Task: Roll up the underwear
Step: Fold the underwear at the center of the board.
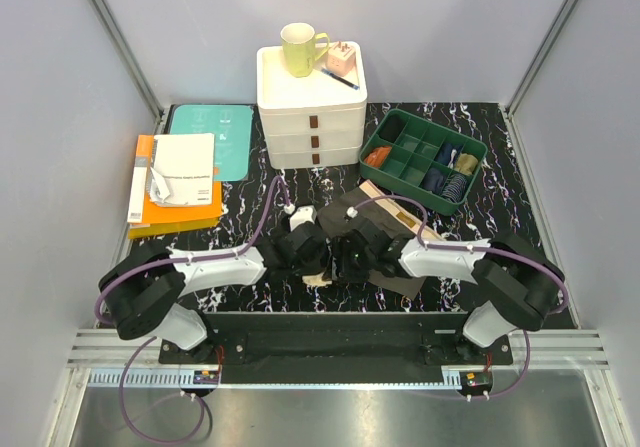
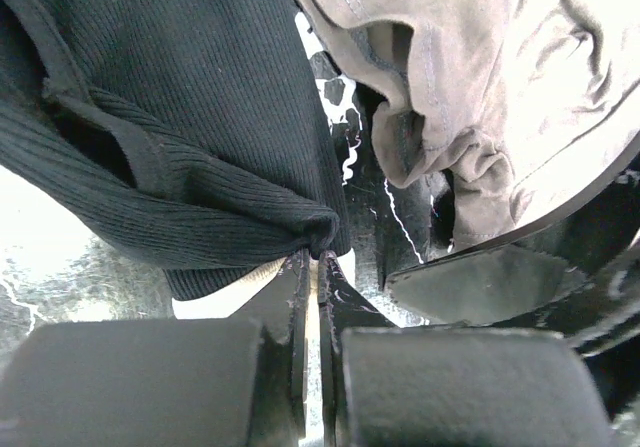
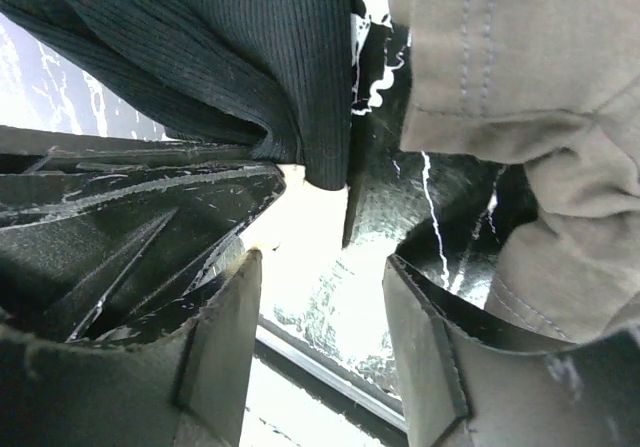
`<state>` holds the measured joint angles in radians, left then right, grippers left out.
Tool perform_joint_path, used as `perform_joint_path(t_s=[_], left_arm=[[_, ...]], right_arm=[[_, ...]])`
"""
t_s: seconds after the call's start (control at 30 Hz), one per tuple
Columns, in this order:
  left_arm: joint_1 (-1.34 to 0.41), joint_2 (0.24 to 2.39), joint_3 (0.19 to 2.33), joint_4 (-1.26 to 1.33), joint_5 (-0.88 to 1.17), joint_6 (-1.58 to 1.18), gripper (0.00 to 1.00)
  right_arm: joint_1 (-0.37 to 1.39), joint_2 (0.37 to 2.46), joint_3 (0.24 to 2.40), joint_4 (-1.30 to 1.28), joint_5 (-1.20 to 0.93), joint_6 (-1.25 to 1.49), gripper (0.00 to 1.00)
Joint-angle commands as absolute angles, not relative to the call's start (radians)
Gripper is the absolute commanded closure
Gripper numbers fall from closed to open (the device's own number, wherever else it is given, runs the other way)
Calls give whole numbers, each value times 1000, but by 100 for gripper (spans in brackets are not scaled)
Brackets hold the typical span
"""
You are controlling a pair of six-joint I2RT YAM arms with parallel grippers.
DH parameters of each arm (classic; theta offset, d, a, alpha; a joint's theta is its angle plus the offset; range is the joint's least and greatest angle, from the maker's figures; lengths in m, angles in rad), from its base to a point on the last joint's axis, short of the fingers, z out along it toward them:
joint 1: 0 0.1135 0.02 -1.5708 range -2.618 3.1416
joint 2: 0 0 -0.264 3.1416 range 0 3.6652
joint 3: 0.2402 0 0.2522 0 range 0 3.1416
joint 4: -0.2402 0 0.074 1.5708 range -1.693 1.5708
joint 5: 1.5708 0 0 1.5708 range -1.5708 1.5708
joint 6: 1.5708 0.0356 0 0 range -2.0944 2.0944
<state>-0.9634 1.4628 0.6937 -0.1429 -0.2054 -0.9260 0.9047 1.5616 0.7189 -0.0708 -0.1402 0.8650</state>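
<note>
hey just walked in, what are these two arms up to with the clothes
Two robot arms meet at the middle of the marbled table, working on rolling underwear. The left tool is shut, pinching an edge of the black underwear. The right tool sits close beside that edge with its jaws open, gripping nothing. The olive-brown underwear lies bunched next to the black pair, not held. How far the roll has got is hard to tell.

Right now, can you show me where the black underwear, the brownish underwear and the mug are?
black underwear (image 2: 200, 97), left wrist view, on its ribbed cloth.
brownish underwear (image 3: 500, 47), right wrist view, on the flat cloth near a seam.
mug (image 1: 297, 49), top external view, on its side wall.
</note>
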Motion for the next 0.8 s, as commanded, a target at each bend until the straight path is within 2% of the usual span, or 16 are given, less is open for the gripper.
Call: perform_joint_path(t_s=[0.0,0.27,0.5,0.77], left_arm=[[-969,1427,663,-92,-158,-940,96],[-969,1333,560,-37,-135,-953,57],[-969,1247,486,32,-138,-933,57],[-971,1183,431,103,-118,-891,68]], right_arm=[[884,1520,672,-86,-153,876,39],[809,1345,575,-86,-163,916,29],[792,1403,630,-2,-221,948,26],[793,1523,655,153,-316,977,26]])
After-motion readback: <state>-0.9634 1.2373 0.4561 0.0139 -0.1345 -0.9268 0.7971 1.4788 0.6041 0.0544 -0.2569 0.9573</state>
